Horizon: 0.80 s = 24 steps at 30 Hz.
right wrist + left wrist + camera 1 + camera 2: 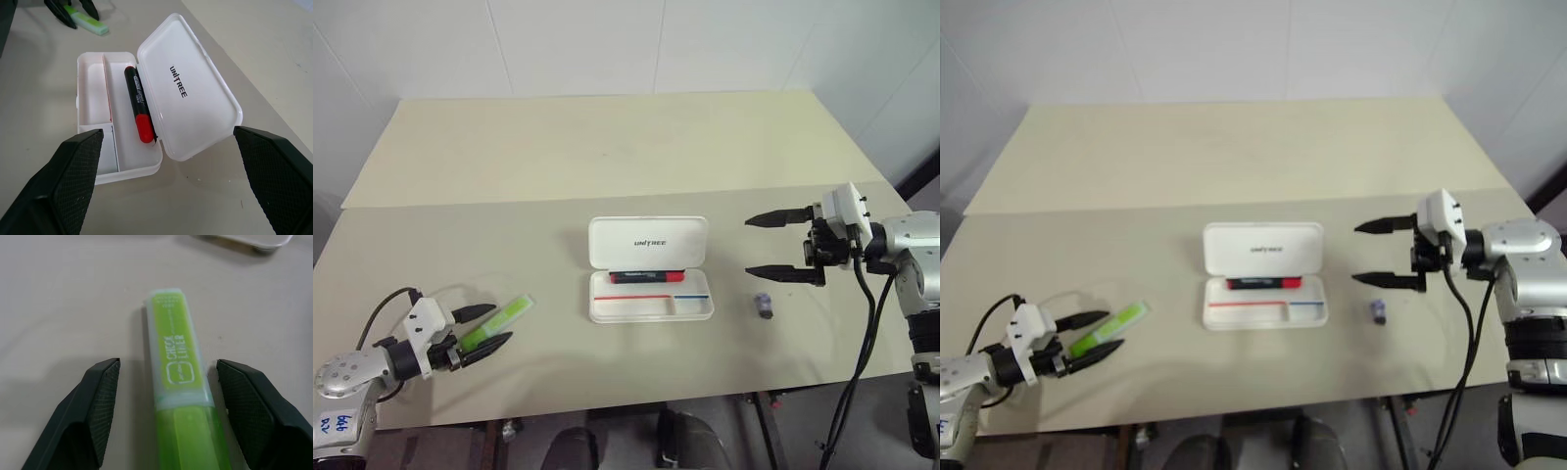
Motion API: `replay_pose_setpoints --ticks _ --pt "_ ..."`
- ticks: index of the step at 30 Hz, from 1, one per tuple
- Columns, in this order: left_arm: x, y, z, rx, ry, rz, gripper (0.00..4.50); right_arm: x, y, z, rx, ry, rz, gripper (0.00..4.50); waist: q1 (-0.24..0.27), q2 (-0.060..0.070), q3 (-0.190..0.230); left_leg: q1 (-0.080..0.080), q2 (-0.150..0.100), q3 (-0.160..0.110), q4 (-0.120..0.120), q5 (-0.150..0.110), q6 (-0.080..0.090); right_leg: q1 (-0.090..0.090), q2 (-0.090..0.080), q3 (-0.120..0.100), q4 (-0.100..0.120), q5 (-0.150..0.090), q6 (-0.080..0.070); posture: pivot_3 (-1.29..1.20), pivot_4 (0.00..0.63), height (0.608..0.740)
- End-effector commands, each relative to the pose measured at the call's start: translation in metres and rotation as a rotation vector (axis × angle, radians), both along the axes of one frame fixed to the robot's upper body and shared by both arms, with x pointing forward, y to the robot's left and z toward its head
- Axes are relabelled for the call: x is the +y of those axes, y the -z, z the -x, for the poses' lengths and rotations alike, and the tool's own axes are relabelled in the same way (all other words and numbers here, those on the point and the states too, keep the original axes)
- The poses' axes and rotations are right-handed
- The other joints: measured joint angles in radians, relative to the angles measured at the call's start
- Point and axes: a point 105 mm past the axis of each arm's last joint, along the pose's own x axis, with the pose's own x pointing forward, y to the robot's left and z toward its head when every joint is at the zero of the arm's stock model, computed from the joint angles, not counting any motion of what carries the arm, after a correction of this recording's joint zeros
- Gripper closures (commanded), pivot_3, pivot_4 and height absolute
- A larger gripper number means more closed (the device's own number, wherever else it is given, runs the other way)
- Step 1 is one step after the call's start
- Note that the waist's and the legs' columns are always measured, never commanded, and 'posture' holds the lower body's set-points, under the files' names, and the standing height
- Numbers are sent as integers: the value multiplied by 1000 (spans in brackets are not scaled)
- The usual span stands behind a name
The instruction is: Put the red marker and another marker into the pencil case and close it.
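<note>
Highlighter, lime-green, lay on the table at the near left, w/ the left gripper straddling it. Fingers stood apart, one on each side of the green body, w/ table showing between pad and plastic on both sides in the left wrist view; nothing clamped, no clear contact. Paler cap end pointed away from the gripper, toward the case.

Mid-table sat the pencil case, white, lid open and tilted back on its far hinge, "UNITREE" lettering on the lid. Red marker lay inside the tray along the hinge side, red section and black section both visible, lengthwise w/ the case. The tray's other compartments looked bare apart from a red and blue stripe.

Right of the case, well apart from it, a small purple-grey stub rested on the table.

Right gripper hung above the table to the right of the case, pointing left toward it, fingers spread wide, holding and touching nothing. The stub lay just below and nearer than its lower finger.
</note>
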Motion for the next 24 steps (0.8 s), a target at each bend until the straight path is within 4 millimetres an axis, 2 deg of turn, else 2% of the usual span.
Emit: replay_pose_setpoints --ticks 1,2,3,5,9,17,21,24 --pt "-3 7 0 20 10 -11 1092 1 -13 13 -19 -81 -26 15 2 0 0 0 0 0 0 0 0 0 0 0 0 0 0 0 150 740" --pt "-4 8 -1 22 12 -12 1092 3 -12 14 -19 -89 -26 15 3 0 0 0 0 0 0 0 0 0 0 0 0 0 0 0 150 740" --pt "-4 9 -1 23 12 -13 1508 4 -11 15 -15 -99 -27 0 3 1 0 0 0 0 0 0 0 0 -1 0 1 0 0 0 150 740" --pt "-5 9 -1 23 16 -8 2065 7 -9 17 -9 -112 -30 0 5 2 -1 0 -1 0 0 0 0 0 -2 0 1 0 0 0 150 740" --pt "-7 13 1 38 24 -16 3347 23 -15 31 -65 -221 -140 0 6 1 -1 2 0 -1 0 0 0 1 -2 0 2 0 0 0 150 740" --pt "-10 11 -3 33 22 -15 3365 42 -6 45 -9 -342 -226 0 6 1 -2 3 -1 -1 0 0 0 2 -3 0 3 0 0 0 150 740" --pt "-11 5 -6 12 15 2 3365 43 -5 43 -3 -342 -220 0 13 1 -2 3 -1 -2 0 0 0 2 -3 0 3 0 0 0 150 740" --pt "-19 -9 -10 -38 39 27 3365 38 -4 37 -6 -312 -199 0 18 1 -2 3 -1 -2 0 0 0 2 -3 0 3 0 -1 0 150 740"
